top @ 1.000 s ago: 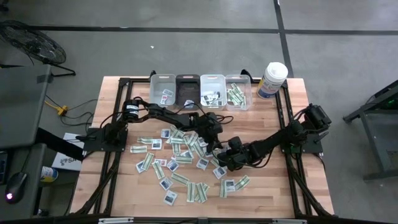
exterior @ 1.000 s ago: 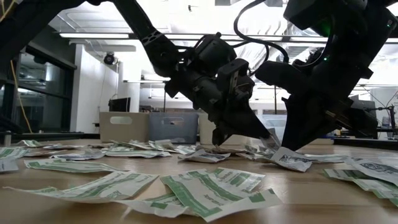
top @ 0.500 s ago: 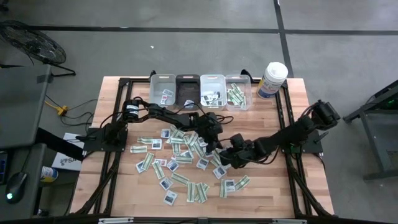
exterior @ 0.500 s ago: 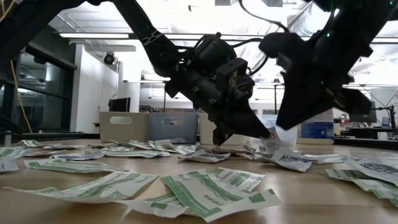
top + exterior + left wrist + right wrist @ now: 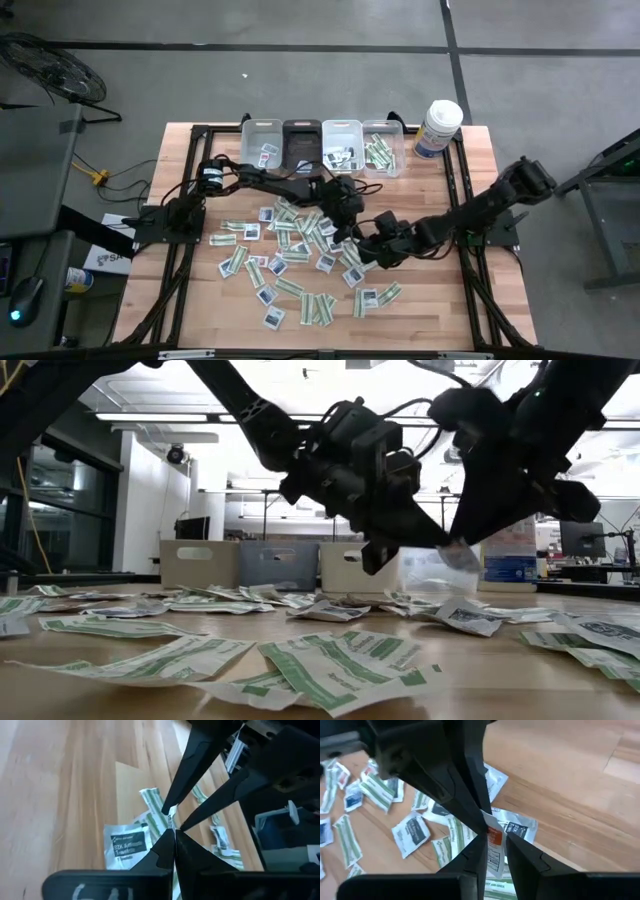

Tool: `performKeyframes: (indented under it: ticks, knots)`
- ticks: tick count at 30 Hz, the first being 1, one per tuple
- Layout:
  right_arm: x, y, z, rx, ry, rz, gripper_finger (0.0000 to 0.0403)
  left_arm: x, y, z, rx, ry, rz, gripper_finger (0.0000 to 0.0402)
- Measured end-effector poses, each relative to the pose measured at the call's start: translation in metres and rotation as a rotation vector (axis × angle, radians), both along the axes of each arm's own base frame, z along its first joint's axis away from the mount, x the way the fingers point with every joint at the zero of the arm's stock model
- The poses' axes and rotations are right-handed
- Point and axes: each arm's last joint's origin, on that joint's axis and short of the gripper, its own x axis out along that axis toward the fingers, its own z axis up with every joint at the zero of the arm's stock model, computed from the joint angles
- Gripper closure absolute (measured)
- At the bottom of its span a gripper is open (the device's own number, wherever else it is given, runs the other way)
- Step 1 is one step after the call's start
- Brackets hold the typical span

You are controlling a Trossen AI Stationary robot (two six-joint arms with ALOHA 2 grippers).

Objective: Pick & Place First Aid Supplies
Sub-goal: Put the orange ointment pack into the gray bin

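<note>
Since a second ago both arms have come up off the pile: in the low view the left gripper (image 5: 378,555) was nosed down among the packets and now hangs clear above them, and the right gripper (image 5: 462,550) has risen so the two sets of tips meet in mid-air. From above, the right arm's elbow has stretched out further toward the table's right edge, and its gripper has stayed about where it was.

Between them is one small packet (image 5: 493,847), white with an orange patch and some dark print. The left gripper (image 5: 173,851) is clenched tight on it; in the left wrist view you can see its thin edge (image 5: 171,818) poking out past the closed tips. The right gripper (image 5: 496,840) has its fingers slightly parted on either side of the same packet, so it looks released or nearly so, not really pinching.

The rest of the first aid supplies (image 5: 290,255) are scattered flat across the middle of the wooden table (image 5: 180,300), green-and-white strips mixed with squarish white ones. Four bins (image 5: 322,147) sit in a row along the far edge, the rightmost holding green strips, and a white canister (image 5: 438,128) stands just beside that row.
</note>
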Motion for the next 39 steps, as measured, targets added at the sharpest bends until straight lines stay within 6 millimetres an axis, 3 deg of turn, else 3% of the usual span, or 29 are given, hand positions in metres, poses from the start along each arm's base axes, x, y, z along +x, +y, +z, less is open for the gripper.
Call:
performKeyframes:
  ticks: [7,20,28,39]
  knots:
    - [-0.020,0.007,0.028,-0.071,-0.102,0.002,0.0339,-0.001,-0.001,0.012,0.027,0.025,-0.044,0.0402]
    - [-0.055,-0.004,0.076,-0.240,-0.221,0.071,0.0353,-0.026,0.005,0.084,0.199,-0.048,0.009,0.0401]
    - [-0.079,-0.023,0.108,-0.378,-0.275,0.213,0.0362,-0.066,0.023,0.147,0.356,-0.091,0.094,0.0401]
    - [-0.108,-0.042,0.135,-0.483,-0.353,0.313,0.0363,-0.143,0.052,0.189,0.615,0.183,0.304,0.0401]
